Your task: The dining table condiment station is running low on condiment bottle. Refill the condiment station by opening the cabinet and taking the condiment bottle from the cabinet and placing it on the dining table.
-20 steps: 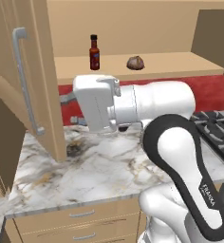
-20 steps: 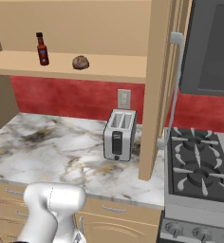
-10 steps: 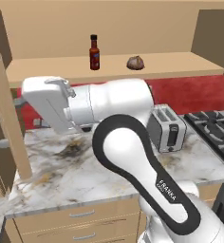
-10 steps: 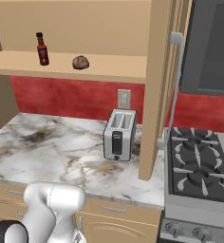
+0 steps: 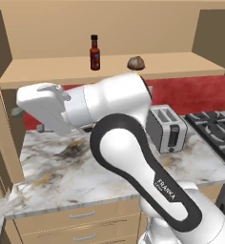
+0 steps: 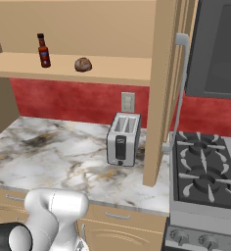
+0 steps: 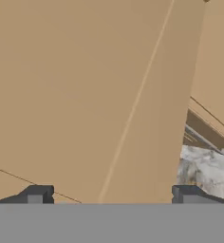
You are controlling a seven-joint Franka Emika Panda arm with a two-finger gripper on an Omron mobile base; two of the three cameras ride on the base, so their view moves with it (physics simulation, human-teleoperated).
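One slim dark-red glass hot-sauce bottle (image 5: 95,52) stands upright on the open tan wooden cabinet's shelf (image 5: 47,69), left of a brown lump (image 5: 136,63); we judge it light, rigid, slick, tippy, so pinch mid-body below the neck; jaws spread wide, empty.

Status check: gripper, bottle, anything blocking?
Gripper open, empty, facing tan cabinet panel. Condiment bottle upright on open shelf, untouched, brown lump beside it. Path to the bottle looks clear.
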